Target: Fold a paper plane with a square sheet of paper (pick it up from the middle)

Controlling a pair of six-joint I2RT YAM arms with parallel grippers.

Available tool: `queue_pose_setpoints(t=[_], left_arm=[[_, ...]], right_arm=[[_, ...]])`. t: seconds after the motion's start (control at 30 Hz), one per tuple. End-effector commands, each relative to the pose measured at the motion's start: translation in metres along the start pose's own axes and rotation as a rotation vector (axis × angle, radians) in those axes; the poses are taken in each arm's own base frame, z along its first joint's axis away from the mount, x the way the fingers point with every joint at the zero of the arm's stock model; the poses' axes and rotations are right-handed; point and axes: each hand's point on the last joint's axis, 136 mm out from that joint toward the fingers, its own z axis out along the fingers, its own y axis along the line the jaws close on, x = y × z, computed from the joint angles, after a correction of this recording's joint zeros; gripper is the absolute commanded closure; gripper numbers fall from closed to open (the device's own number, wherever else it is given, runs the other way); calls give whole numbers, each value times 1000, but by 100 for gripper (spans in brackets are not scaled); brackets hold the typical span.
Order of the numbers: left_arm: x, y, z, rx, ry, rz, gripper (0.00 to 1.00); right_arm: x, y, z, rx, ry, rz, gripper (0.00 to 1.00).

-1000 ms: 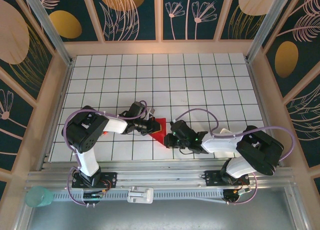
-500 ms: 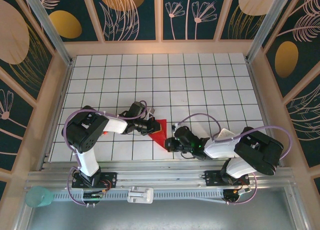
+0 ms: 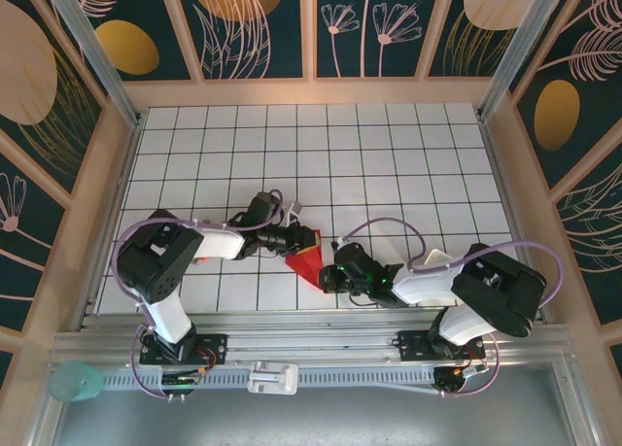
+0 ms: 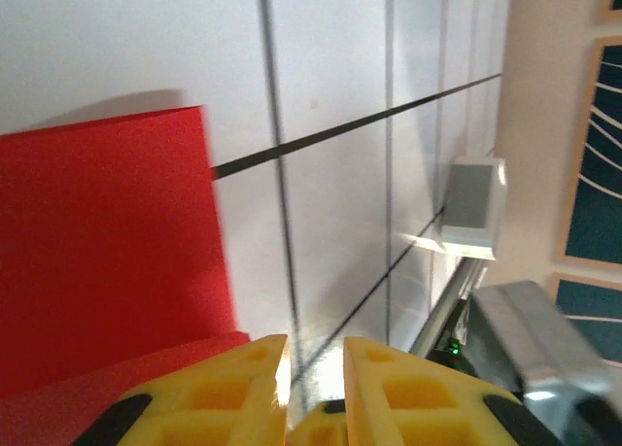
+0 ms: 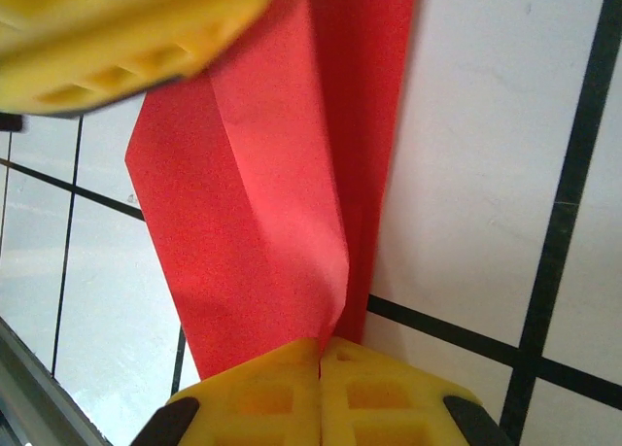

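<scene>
From above, the folded red paper (image 3: 304, 262) lay on the tiled table (image 3: 389, 164), near its front edge, between the two arms. The left gripper (image 3: 311, 240) covered its far end and the right gripper (image 3: 327, 275) met its near right edge, so little of it was bare. A teal cup (image 3: 78, 380) sat well apart on the front rail.

At the left wrist, the left gripper (image 4: 316, 373) stood narrowly parted, with bare tile in the gap and nothing between the fingers (image 4: 219, 393). The paper (image 4: 107, 242) lay flat just left of them. A grey block (image 4: 473, 208) stood by the table's far edge.

At the right wrist, the right gripper (image 5: 321, 383) was pressed closed, pinching the paper (image 5: 282, 174) at the end of its crease. The left gripper's finger (image 5: 117, 33) hung over the paper's far corner, hiding it.
</scene>
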Motion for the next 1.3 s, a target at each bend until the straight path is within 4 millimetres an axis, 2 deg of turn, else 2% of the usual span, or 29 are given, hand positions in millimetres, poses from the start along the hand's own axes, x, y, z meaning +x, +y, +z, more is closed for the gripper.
queue_pose_setpoints(t=[0.0, 0.17, 0.4, 0.63, 0.83, 1.0, 1.1, 1.17, 1.27], left_arm=[[-3, -26, -14, 62, -21, 43, 75], [-3, -19, -19, 10, -37, 63, 76], [1, 10, -18, -83, -31, 56, 82], [-4, 32, -16, -114, -36, 32, 86], [-3, 25, -16, -70, -32, 30, 83], [-10, -9, -26, 15, -61, 67, 69], [-14, -25, -34, 41, -84, 86, 66], [-14, -29, -38, 39, -96, 89, 65], [-11, -19, -41, -3, -108, 70, 66]], right_arm=[[3, -10, 2, 63, 10, 17, 94], [2, -9, 2, 67, 10, 16, 94], [2, -10, 2, 68, 13, 19, 94], [2, -8, 2, 64, 14, 13, 91], [-5, -8, 0, 99, 2, -17, 90], [-16, -12, -5, 200, -36, -91, 92], [-22, -14, -11, 259, -54, -147, 92], [-23, -13, -13, 280, -62, -175, 93], [-21, -12, -11, 281, -60, -199, 91]])
